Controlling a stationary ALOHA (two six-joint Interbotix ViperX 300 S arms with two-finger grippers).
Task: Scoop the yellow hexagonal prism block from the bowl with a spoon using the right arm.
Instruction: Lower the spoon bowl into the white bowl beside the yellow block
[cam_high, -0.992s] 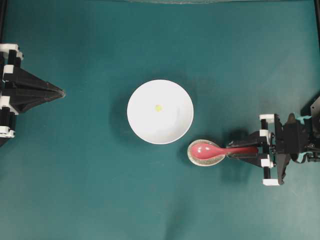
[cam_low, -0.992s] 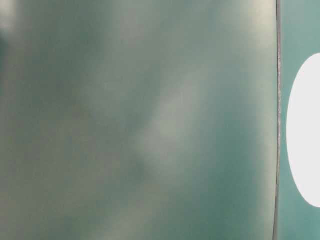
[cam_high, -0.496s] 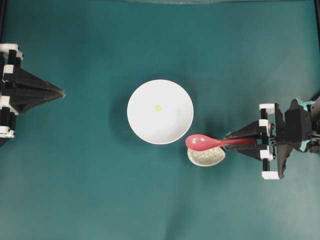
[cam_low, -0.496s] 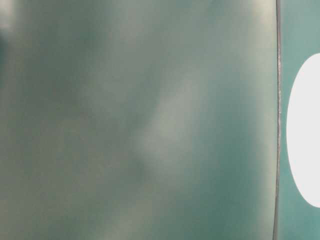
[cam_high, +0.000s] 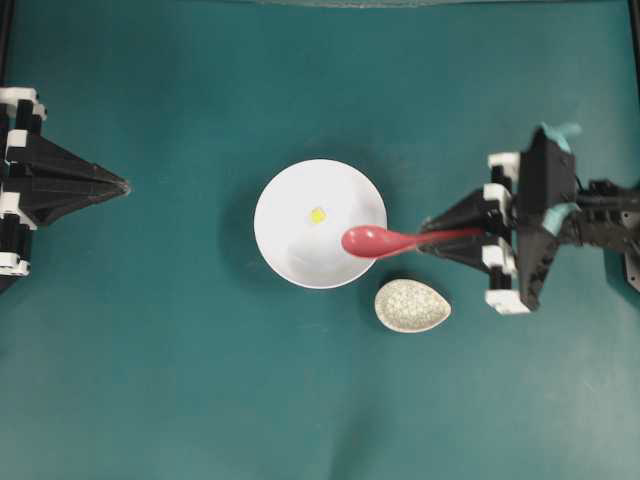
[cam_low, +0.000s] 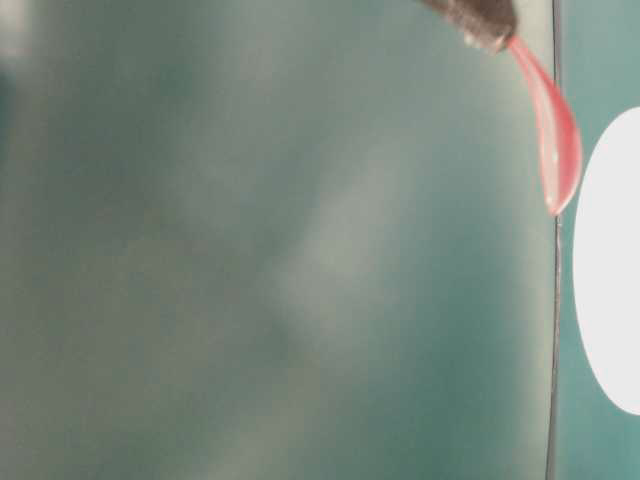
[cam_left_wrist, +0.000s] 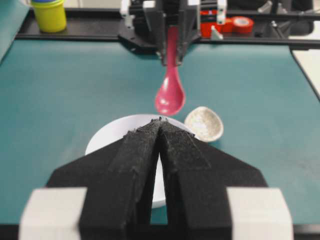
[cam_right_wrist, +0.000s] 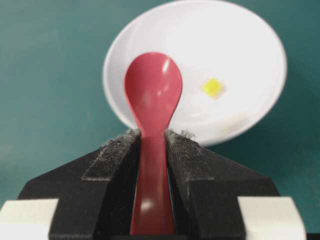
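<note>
Over the bowl (cam_high: 290, 265) rim nearest the rest (cam_high: 412, 305), R gripper (cam_high: 432, 228) clamps spoon (cam_high: 372, 240) by its handle, scoop raised; block (cam_high: 317, 215) lies unscooped near bowl centre, so dip & lift remain; L gripper (cam_high: 124, 185) closed, idle.

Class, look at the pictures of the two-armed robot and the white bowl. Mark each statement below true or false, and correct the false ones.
1. The right gripper holds the spoon by its handle. True.
2. The yellow hexagonal prism block lies in the spoon's scoop. False: it lies in the bowl, beside the scoop.
3. The spoon's scoop rests in the speckled spoon rest. False: the scoop is over the bowl's edge, and nothing lies in the rest.
4. The left gripper holds nothing, its fingers closed together. True.
5. The bowl is tipped on its side. False: it sits upright.
</note>
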